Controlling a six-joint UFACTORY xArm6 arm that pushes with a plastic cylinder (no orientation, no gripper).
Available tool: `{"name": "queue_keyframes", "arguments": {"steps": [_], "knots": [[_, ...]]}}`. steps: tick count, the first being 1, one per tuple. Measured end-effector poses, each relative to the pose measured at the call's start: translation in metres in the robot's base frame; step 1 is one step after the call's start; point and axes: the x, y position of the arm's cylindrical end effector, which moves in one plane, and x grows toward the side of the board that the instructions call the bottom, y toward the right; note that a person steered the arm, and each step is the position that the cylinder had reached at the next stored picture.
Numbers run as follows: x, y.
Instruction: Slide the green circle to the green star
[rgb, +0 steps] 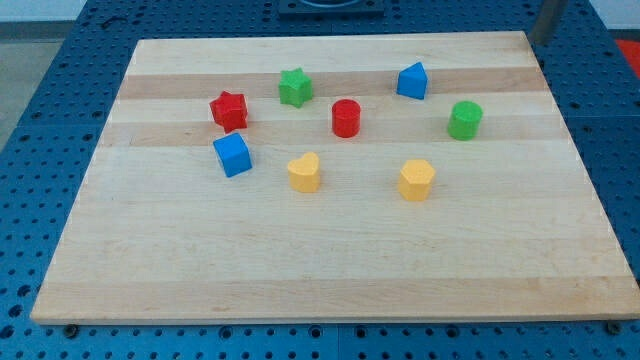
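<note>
The green circle (465, 120) stands at the view's right on the wooden board (320, 260). The green star (295, 87) sits towards the top, left of centre, well apart from the circle. Between them lie a red circle (346, 118) and a blue block (412, 81) of unclear shape. My rod shows blurred and grey at the view's top right; my tip (541, 42) is by the board's top right corner, above and to the right of the green circle and touching no block.
A red star (229, 110) lies left of the green star, with a blue cube (232, 154) below it. A yellow heart (304, 172) and another yellow block (417, 180) sit near the middle. A blue perforated table (40, 120) surrounds the board.
</note>
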Motion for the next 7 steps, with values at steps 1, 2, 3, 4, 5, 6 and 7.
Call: {"name": "queue_keyframes", "arguments": {"steps": [1,2,3,4,5,6,7], "knots": [[0.036,-0.014],[0.081,-0.016],[0.117,-0.027],[0.143,-0.042],[0.145,-0.069],[0.148,-0.078],[0.152,-0.078]]}}
